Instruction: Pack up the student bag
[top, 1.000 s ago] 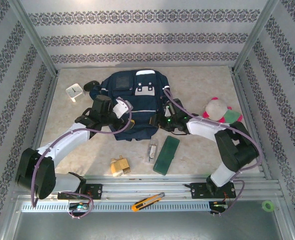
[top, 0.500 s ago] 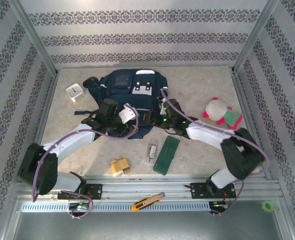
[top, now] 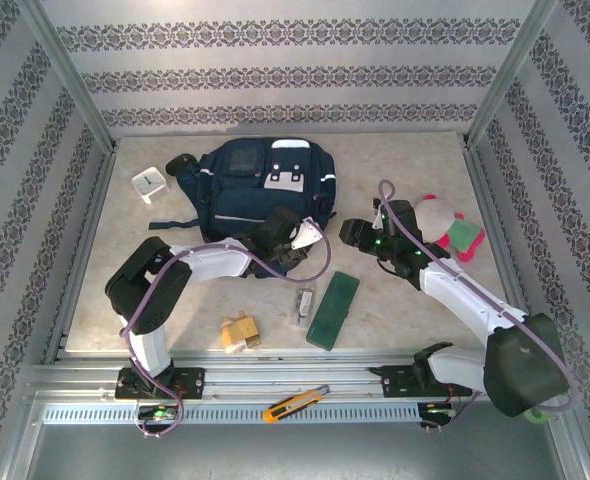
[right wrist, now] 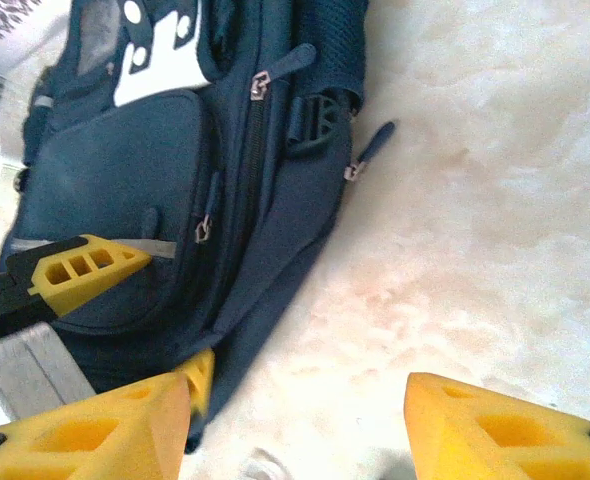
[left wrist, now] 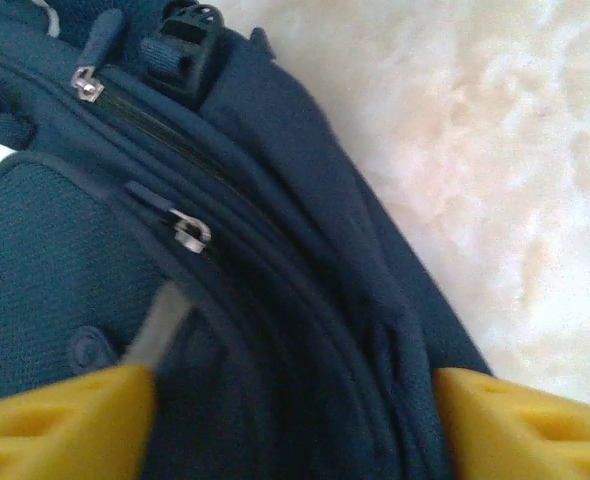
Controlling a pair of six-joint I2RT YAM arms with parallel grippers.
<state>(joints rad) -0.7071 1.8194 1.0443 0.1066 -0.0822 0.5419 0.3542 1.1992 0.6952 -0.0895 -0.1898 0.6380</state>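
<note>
Your student bag [top: 245,195] lies flat on the bench [top: 405,165], far centre. Your left fingers [left wrist: 60,425] stand apart, straddling its near edge. Your right fingers [right wrist: 85,440] stand apart over bare bench beside it.

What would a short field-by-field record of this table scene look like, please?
bag: large navy fabric backpack, lying flat on the beige table
left gripper: open, astride the backpack's near right corner
right gripper: open, over bare table beside the backpack
loose items: flat green case, pink-and-white plush toy, small white square object, tan block
packing: none of these in the backpack
</note>
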